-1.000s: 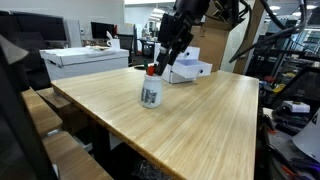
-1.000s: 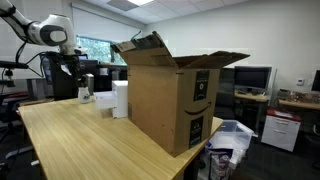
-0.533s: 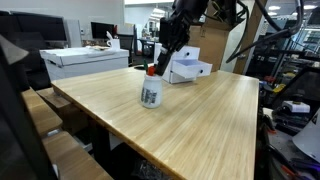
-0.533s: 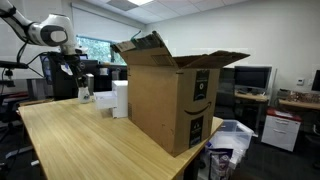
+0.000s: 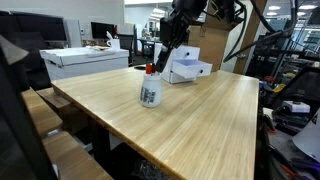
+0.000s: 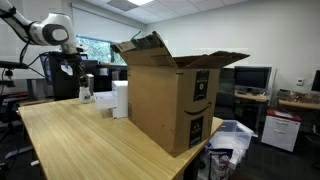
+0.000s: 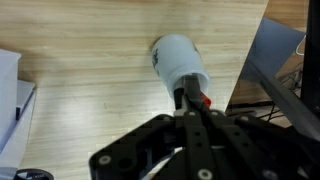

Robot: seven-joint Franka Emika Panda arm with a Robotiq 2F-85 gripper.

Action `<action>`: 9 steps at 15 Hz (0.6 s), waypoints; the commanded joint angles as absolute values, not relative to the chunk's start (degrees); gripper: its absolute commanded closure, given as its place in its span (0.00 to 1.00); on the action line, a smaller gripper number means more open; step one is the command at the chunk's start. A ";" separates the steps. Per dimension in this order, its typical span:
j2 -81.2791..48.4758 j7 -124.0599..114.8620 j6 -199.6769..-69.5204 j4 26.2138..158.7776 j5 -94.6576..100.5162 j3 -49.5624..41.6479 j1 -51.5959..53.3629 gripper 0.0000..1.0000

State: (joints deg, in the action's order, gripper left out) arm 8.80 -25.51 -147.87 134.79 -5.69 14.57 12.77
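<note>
A white bottle [image 5: 150,94] with a red marker-like thing sticking out of it stands upright on the wooden table [image 5: 205,125], near one long edge. My gripper [image 5: 155,66] comes down at a slant onto its top. In the wrist view the two black fingers [image 7: 186,98] are pressed together at the bottle's [image 7: 177,58] upper end, and the red thing [image 7: 204,100] shows just beside them. The gripper is shut; whether it pinches part of the red thing I cannot tell. In an exterior view the bottle [image 6: 86,94] is small, under the gripper [image 6: 78,80].
A small white drawer unit stands right behind the bottle. A larger white box [image 5: 85,60] sits off the table's far corner. A big open cardboard box [image 6: 170,95] stands at the table's edge, with the white drawer unit beside it. Monitors and chairs surround the table.
The fingers have closed together at the bottle's top. The arm and the bottle have shifted slightly.
</note>
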 commanded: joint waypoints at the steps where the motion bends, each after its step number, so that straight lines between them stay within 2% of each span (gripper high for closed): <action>1: 10.91 -26.28 -145.69 133.49 -1.82 15.23 11.56 0.97; 9: 14.34 -26.72 -145.81 130.53 1.32 15.13 9.58 0.97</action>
